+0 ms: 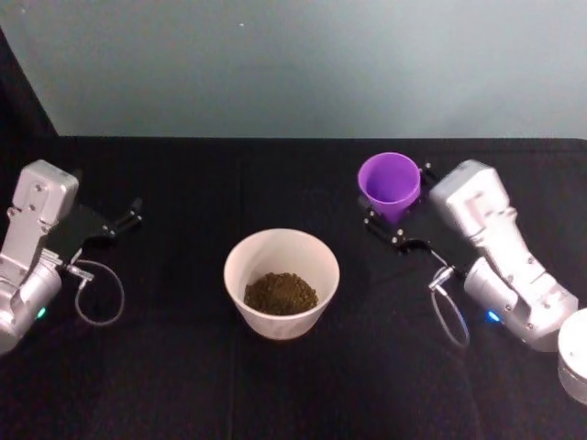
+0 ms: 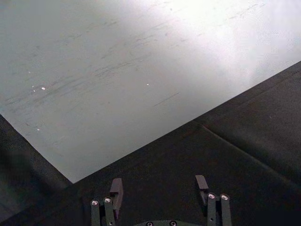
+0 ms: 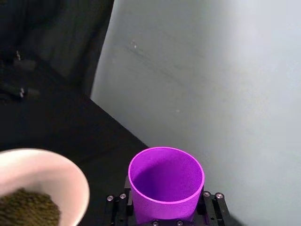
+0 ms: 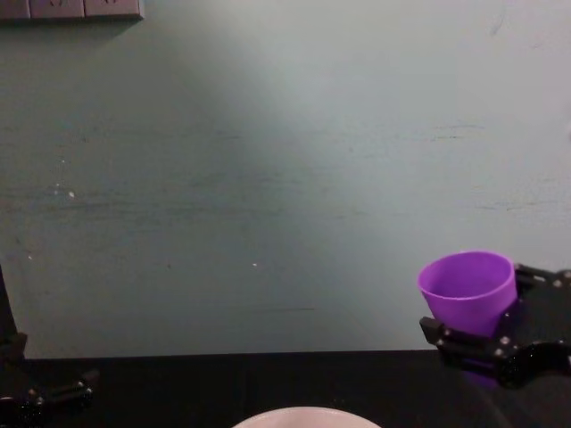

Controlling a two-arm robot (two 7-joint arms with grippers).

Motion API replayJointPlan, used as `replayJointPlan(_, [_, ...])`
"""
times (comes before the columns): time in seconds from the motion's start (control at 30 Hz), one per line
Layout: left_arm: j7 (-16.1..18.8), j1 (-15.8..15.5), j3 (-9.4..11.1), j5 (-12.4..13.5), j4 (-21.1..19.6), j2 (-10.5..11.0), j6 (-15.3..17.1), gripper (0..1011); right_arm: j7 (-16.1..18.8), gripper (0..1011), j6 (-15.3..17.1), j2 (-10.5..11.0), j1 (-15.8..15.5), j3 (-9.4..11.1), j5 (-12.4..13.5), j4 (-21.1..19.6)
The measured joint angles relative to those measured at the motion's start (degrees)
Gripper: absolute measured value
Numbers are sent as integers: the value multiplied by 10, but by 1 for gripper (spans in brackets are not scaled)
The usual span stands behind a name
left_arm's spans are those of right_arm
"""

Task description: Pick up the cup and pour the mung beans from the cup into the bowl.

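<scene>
The cup [image 1: 390, 184] is a smooth, thin-walled purple plastic tumbler, slightly wider at the rim and with no handle, so it should be very light, a little springy under pressure and slick to grip; the best hold is low on its wall, below the flare, which is where the right gripper [image 1: 396, 216] has it clamped between its black fingers, upright, at about two o'clock from the bowl [image 1: 282, 282]. From the right wrist view the cup's inside looks bare, though its very bottom is partly shadowed, so I cannot rule out a few stray grains. The mung beans [image 1: 281, 293] lie as a dull, grainy greenish-brown heap in the bottom of the bowl, a pale, matt, round vessel with a smooth rim, stiff and likely stable on the black cloth [image 1: 183, 385]. The left gripper [image 1: 121, 221] rests at nine o'clock, fingers spread and holding nothing.
</scene>
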Motion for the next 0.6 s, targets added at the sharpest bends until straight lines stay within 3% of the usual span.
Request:
replayJointPlan(0.2, [0,0,0,0,0,0,0,1000,47,726,-8,-7,0,22,103,33])
replayJointPlan(0.3, [0,0,0,0,0,0,0,1000,65,726,-8,-9,2,27,139,48])
replayJointPlan(0.6, [0,0,0,0,0,0,0,1000,95,726,24,-8,9,32,205,81])
